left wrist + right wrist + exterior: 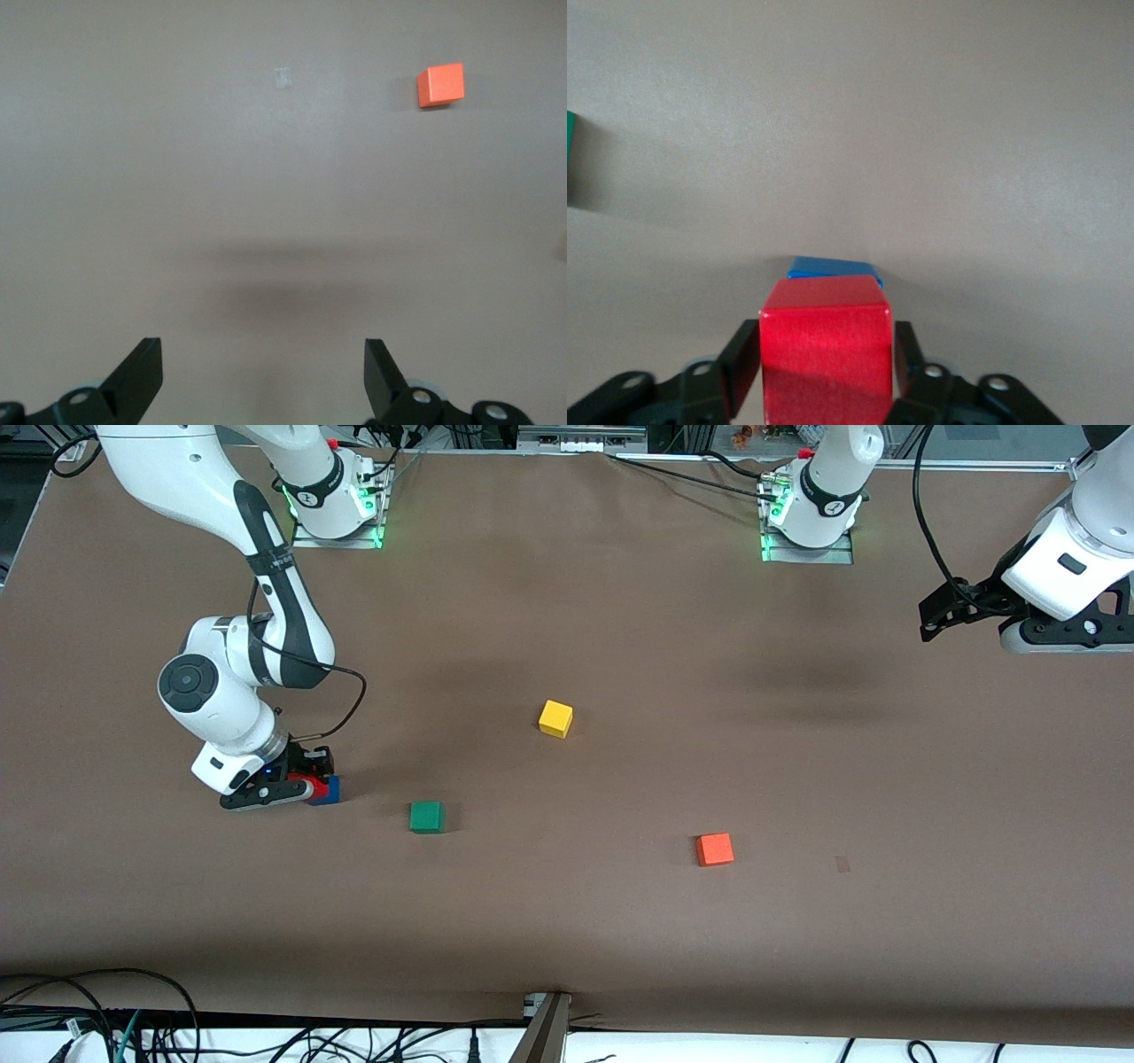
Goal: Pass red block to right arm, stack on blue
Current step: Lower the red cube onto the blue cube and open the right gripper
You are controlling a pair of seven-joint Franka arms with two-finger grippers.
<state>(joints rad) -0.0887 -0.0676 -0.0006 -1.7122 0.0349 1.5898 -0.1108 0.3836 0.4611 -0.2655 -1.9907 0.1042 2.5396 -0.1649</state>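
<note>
The red block (825,345) sits between the fingers (746,359) of my right gripper (826,354), which are opening to let it go. It rests on the blue cube (833,266), of which only a strip of the top shows past the red one. In the front view the right gripper (310,784) is low at the table near the right arm's end, with the red block (304,786) and blue cube (328,791) at its tip. My left gripper (930,615) hangs in the air over the left arm's end of the table. It is open (263,372) and holds nothing.
A green cube (426,817) lies beside the stack toward the table's middle, its edge also in the right wrist view (570,146). A yellow cube (555,718) sits mid-table. An orange cube (714,849) lies nearer the front camera, also seen as the orange cube (441,85).
</note>
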